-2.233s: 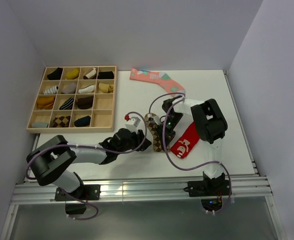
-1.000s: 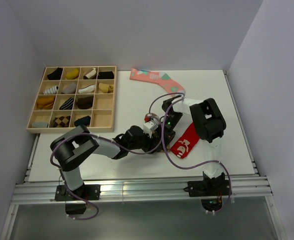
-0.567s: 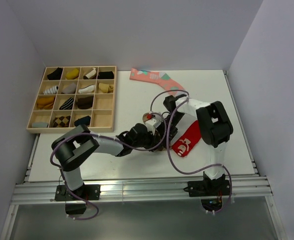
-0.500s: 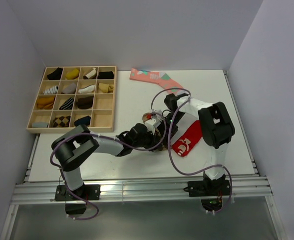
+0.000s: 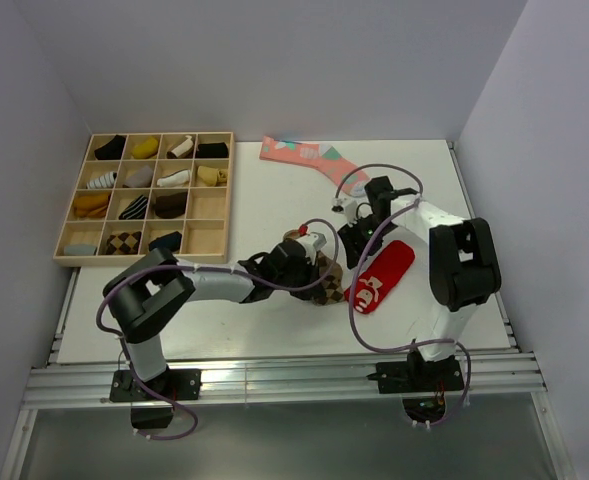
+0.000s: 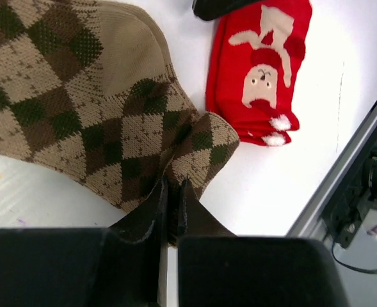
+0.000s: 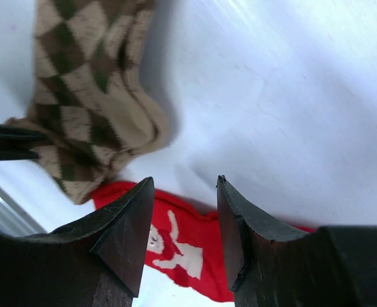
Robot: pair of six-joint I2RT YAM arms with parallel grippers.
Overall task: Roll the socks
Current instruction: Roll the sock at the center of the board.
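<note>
The brown-and-tan argyle sock (image 5: 324,286) lies bunched on the white table, just left of the red sock. In the left wrist view the argyle sock (image 6: 79,96) fills the upper left. My left gripper (image 6: 173,185) is shut on its lower edge, and it shows in the top view (image 5: 311,268) over the sock. My right gripper (image 5: 355,240) is open and empty, apart from the sock and to its upper right. In the right wrist view my right gripper (image 7: 185,182) hangs above the table with the argyle sock (image 7: 89,96) to its left.
A red sock with a white figure (image 5: 379,275) lies right of the argyle sock, and also shows in both wrist views (image 6: 258,64) (image 7: 182,249). A pink sock with teal patches (image 5: 314,160) lies at the back. A wooden tray (image 5: 224,190) of rolled socks stands at the back left.
My right gripper has drawn back up and to the right, off the argyle sock. My left gripper has shut on the sock, which now lies more bunched.
</note>
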